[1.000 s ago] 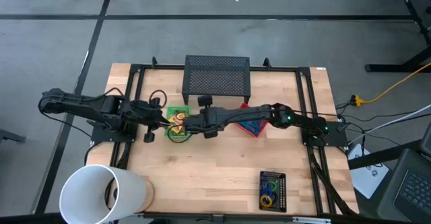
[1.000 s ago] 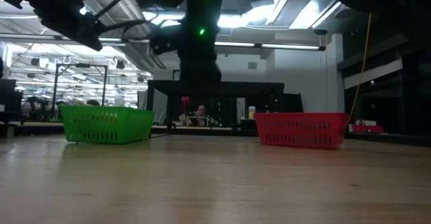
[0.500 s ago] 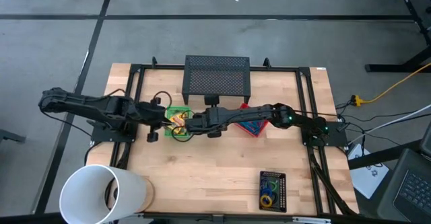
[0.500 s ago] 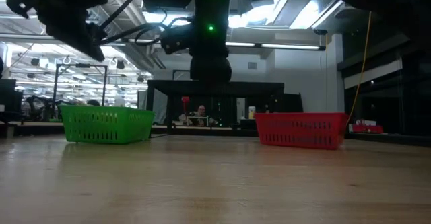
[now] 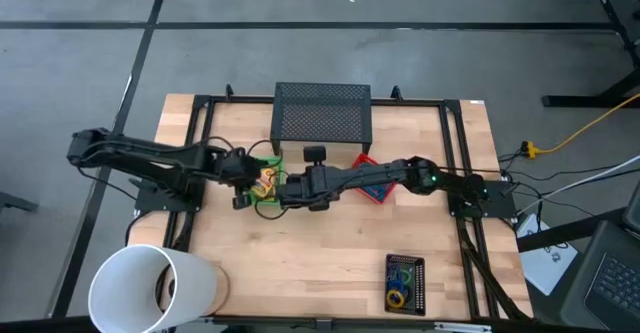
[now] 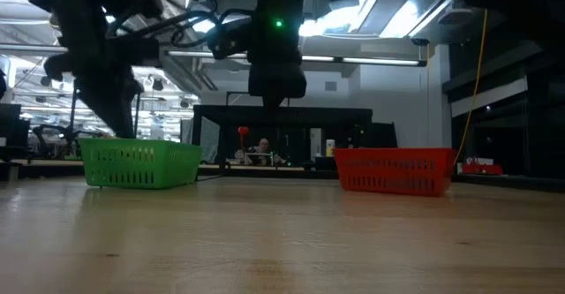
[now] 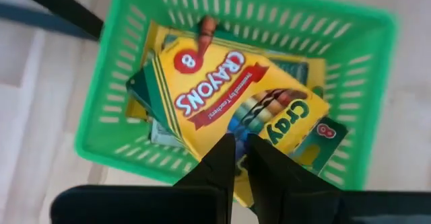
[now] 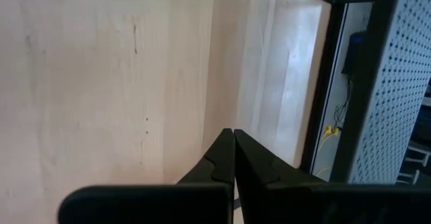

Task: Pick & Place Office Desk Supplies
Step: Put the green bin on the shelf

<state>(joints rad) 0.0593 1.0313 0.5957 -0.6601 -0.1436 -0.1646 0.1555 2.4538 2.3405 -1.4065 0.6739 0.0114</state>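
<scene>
Yellow crayon box (image 7: pixel 229 103) in green tray (image 7: pixel 350 69), under left gripper's (image 7: pixel 240 150) narrow jaws.

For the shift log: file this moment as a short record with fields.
left gripper: over the green tray, nearly shut, tips at the top crayon box, grip unclear
right gripper: shut, empty, over bare table beside the green tray
green tray contents: yellow crayon boxes, stacked
red tray: partly under the right arm
black tray: near table edge, holds coloured rings
white cylinder: at near left corner
</scene>
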